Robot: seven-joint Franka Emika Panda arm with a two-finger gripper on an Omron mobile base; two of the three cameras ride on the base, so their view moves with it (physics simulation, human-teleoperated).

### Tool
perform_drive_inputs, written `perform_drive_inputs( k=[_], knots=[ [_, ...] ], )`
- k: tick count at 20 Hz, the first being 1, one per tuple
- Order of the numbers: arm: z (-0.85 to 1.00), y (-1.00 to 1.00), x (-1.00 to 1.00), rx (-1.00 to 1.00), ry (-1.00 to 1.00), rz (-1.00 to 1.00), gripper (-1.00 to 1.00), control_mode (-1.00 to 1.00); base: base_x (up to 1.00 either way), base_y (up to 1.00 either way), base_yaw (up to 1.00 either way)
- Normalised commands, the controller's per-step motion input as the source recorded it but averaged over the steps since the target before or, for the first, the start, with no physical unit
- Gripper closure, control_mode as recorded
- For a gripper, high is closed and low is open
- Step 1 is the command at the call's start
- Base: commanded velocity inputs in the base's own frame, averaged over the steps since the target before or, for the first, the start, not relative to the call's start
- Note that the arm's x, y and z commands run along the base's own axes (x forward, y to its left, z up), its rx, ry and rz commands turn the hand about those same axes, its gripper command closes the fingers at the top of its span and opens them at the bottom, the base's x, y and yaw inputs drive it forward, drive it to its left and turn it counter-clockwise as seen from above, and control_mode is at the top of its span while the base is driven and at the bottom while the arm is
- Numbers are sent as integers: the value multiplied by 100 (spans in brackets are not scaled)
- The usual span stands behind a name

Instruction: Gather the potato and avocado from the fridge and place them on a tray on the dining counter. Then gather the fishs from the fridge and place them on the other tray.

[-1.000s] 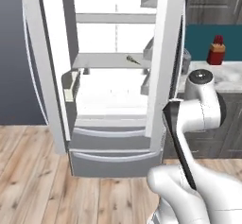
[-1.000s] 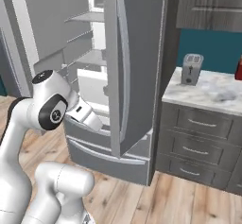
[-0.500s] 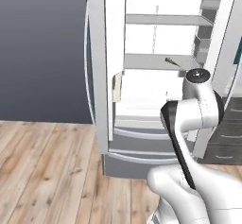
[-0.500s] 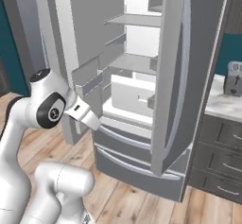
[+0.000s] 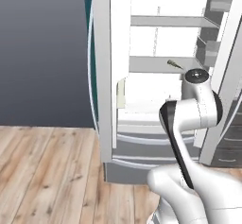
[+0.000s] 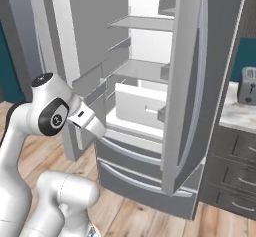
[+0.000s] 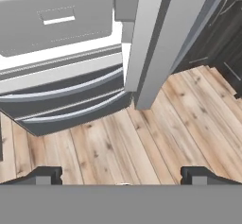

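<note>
The fridge [image 5: 160,90] stands with both doors swung open, its white shelves showing. A slender grey-green fish [image 5: 174,64] lies on the middle shelf near the right side. My gripper [image 7: 122,176] is open, its two dark fingertips [image 7: 45,175] set wide apart with nothing between them. It hangs low in front of the fridge's lower drawers [image 7: 61,100] and looks down at them and at the wooden floor. In the right base view my hand [image 6: 90,122] points down towards those drawers [image 6: 140,166]. The potato, avocado, trays and dining counter are out of view.
The left door [image 5: 106,76] and right door [image 6: 192,86] jut out on either side of me. A toaster [image 6: 247,85] stands on a marbled counter over dark cabinet drawers [image 6: 235,173] at the right. Wooden floor [image 5: 47,171] stretches to the left.
The whole scene has slid sideways in both base views, so the base has moved; the fridge now looks closer. The gripper stays open.
</note>
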Motion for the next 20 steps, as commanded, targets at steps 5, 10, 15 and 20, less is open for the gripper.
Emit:
perform_drive_inputs(
  k=[5,10,15,20],
  knots=[
    [0,0,0,0,0,0,-100,100,30,6,-11],
    [0,0,0,0,0,0,-100,100,39,14,-8],
    [0,0,0,0,0,0,-100,100,48,7,-9],
    [0,0,0,0,0,0,-100,100,45,10,-8]
  ],
)
